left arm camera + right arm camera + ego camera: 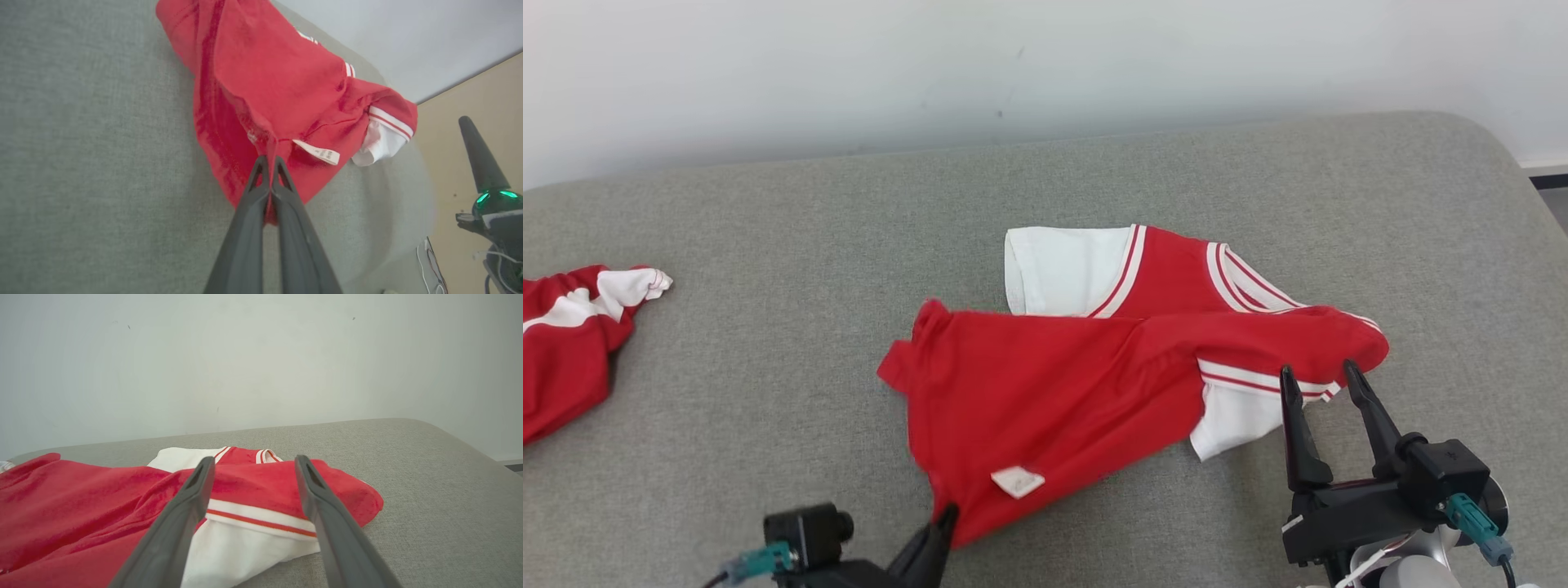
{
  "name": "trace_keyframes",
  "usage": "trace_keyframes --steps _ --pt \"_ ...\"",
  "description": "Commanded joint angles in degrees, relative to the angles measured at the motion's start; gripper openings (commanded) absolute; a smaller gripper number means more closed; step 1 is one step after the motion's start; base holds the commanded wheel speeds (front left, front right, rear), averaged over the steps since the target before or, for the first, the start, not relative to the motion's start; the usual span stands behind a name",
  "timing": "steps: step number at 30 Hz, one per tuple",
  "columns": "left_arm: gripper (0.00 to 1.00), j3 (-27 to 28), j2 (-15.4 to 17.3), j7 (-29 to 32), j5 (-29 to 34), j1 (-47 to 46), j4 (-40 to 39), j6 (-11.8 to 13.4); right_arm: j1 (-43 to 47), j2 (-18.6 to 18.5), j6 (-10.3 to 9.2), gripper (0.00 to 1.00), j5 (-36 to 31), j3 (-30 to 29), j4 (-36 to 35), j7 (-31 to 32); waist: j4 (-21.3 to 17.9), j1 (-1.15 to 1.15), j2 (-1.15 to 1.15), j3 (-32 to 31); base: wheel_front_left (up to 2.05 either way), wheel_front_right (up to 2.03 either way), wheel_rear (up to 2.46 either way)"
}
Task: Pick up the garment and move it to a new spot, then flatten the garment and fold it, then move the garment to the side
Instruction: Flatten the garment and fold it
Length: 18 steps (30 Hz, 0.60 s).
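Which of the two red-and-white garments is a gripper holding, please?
The middle garment: the left gripper is shut on its near edge. The other garment lies apart at the far left, untouched.

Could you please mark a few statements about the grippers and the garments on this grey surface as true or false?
1. The left gripper is shut on the shirt. True.
2. The right gripper is shut. False: it stands open.
3. A second garment lies to the left of the shirt. True.
4. The shirt is neatly folded. False: it lies rumpled, its label showing.
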Motion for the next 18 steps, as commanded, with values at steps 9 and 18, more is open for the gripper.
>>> trace_keyframes --steps 9,18 --pt "1.00 -1.5 1.9 1.4 3.9 3.2 6.4 3.4 0.1 0.0 -0.15 1.00 0.9 0.0 0.1 0.1 0.4 0.01 0.01 0.2 0.00 0.00 0.00" --pt "1.00 0.3 3.7 0.6 4.3 -1.0 4.2 3.8 -0.1 0.0 -0.15 1.00 1.2 -0.1 0.3 0.1 0.6 0.01 0.01 -0.4 0.00 0.00 0.00"
